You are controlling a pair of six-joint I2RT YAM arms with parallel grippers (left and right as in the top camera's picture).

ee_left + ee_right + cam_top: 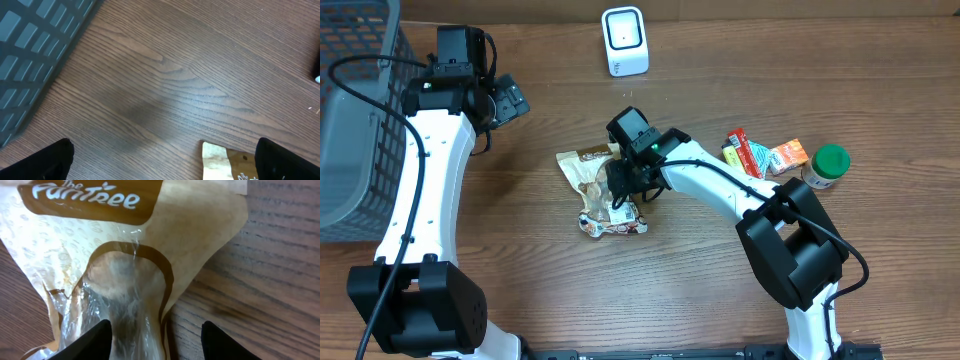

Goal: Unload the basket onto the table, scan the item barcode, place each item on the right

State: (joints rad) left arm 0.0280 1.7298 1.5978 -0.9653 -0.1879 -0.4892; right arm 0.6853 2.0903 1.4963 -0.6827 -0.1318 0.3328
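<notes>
Snack bag (586, 172): long axis far-to-near, label end far.
Right claw (152, 330): half open, astride bag.
Left claw (165, 160): wide open, empty.

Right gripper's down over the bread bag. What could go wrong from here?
1. The right gripper straddles a bunched neck of loose, glossy film on the bread bag, with a gap still showing beside one finger. Closing here may catch only film, so the bag could slip or tear on the lift.
2. A barcode shows in the overhead view, but once lifted it may face away from the scanner and need re-orienting.
</notes>
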